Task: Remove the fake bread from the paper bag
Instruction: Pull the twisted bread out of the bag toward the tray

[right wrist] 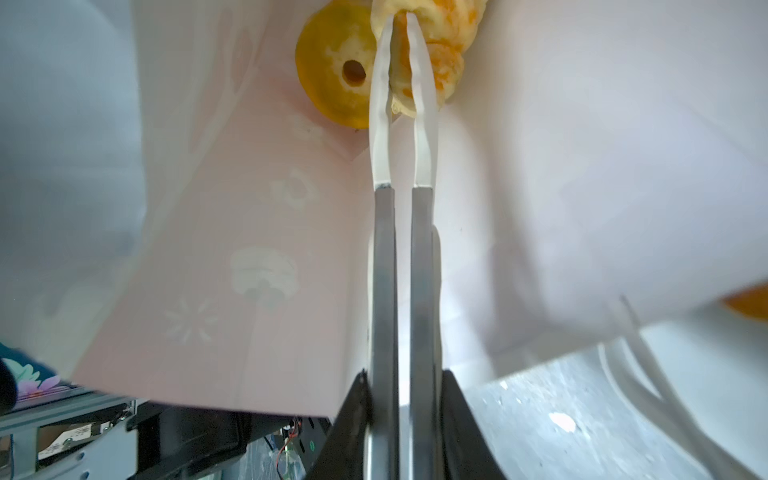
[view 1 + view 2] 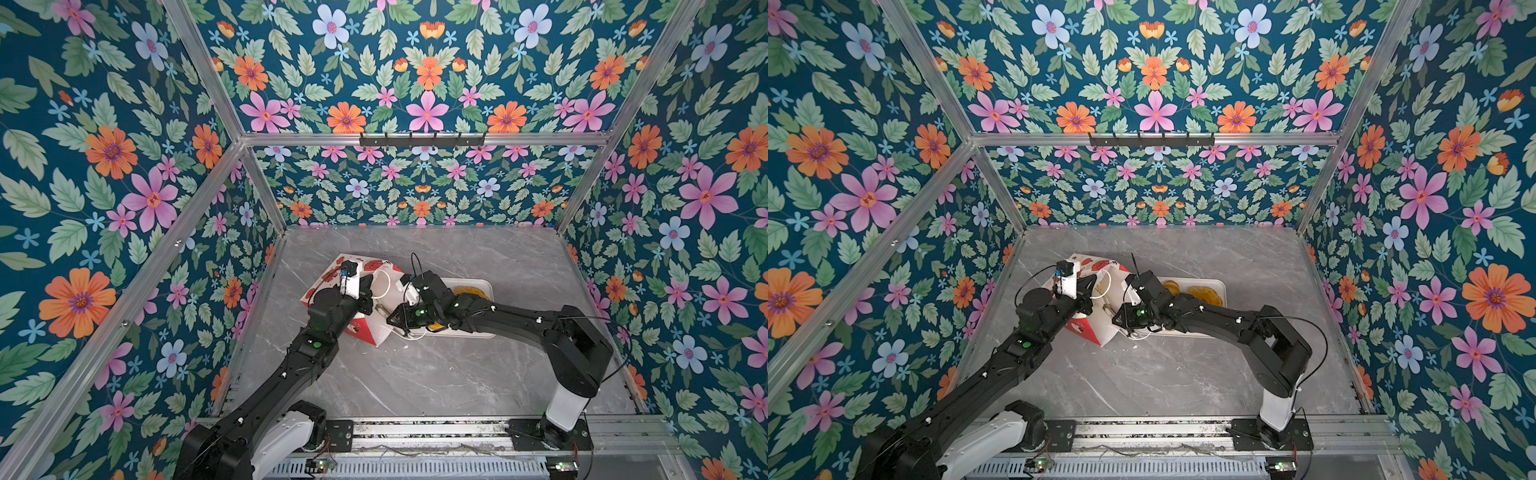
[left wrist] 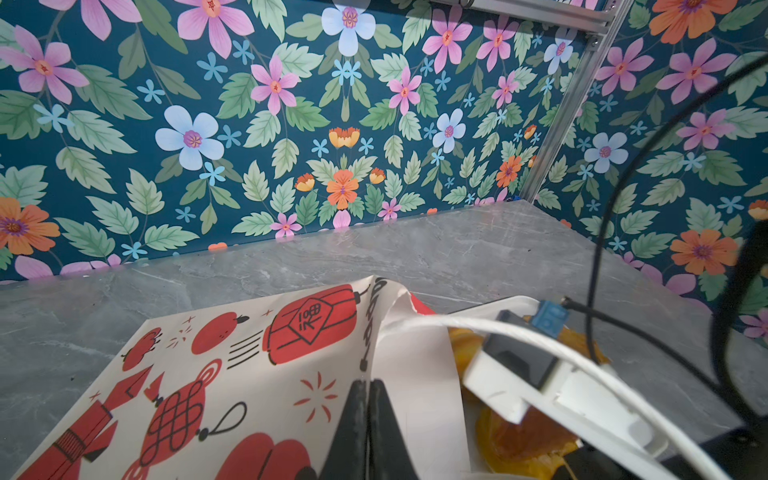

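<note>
Bread (image 2: 1204,294) lies on the tray (image 2: 1221,284), centre right; more in the bag (image 3: 249,353). Left pincer (image 3: 368,415) clenches its rim; right pincer (image 1: 405,399) clamps tongs (image 1: 384,249) on a pastry (image 1: 444,62).

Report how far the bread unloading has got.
Done: some glossy yellow toy pastries already lie on the flat white tray. In hand: the left gripper pinches the red-and-white paper bag at its mouth, while the right gripper squeezes long metal tongs onto a pale orange pastry inside. Left: a yellow ring-shaped pastry beside it; more may be hidden.
</note>
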Controlling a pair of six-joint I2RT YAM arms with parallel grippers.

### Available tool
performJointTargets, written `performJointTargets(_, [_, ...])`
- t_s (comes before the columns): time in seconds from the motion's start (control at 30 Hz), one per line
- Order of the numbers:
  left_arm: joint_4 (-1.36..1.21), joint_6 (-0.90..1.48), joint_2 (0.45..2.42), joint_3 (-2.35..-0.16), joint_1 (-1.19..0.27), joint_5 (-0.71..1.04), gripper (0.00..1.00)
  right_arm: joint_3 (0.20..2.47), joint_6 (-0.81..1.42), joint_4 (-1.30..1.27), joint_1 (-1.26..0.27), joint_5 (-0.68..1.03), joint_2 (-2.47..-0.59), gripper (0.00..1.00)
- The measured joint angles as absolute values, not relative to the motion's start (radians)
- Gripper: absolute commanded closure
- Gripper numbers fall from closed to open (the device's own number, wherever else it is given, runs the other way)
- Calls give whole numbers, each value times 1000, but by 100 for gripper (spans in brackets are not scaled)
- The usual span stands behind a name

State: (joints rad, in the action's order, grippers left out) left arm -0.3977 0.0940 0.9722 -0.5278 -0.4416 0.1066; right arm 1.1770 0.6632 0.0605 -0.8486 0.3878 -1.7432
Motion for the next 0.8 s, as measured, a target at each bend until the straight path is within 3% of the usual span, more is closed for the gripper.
performJointTargets(0.47, [-390, 78, 1000, -538, -442, 89, 93, 1132, 589, 219, -836, 363, -1573, 90])
performJointTargets(0.8, [-397, 91, 1015, -538, -441, -14, 94, 1104, 478, 479, -834, 349, -1350, 90])
